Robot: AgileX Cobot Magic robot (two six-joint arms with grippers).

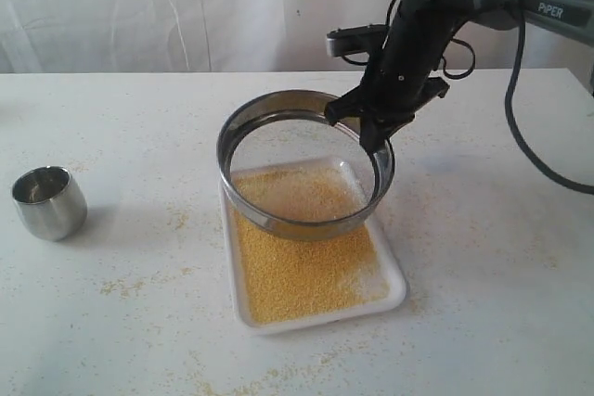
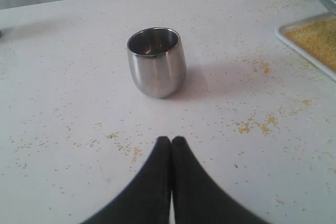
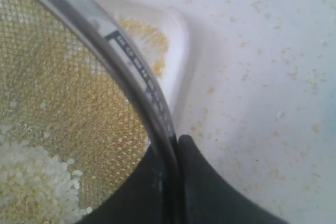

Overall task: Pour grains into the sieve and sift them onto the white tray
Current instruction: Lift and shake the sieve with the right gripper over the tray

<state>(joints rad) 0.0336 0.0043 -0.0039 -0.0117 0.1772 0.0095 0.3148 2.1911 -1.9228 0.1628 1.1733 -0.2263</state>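
Observation:
My right gripper [image 1: 376,127] [image 3: 174,145] is shut on the far right rim of the sieve [image 1: 304,166] [image 3: 126,72], holding it tilted above the white tray [image 1: 394,289] [image 3: 176,51]. Yellow grains [image 1: 302,271] cover most of the tray. Coarser whitish grains [image 3: 29,179] lie on the mesh inside the sieve. My left gripper [image 2: 171,140] is shut with nothing in it, hovering over the table a short way from the steel cup [image 2: 156,61] [image 1: 48,201]. The left arm is out of the exterior view.
The small steel cup stands upright at the left of the table. Stray yellow specks [image 2: 254,124] [image 1: 125,285] are scattered over the white tabletop around the tray and cup. A black cable [image 1: 529,146] hangs from the right arm.

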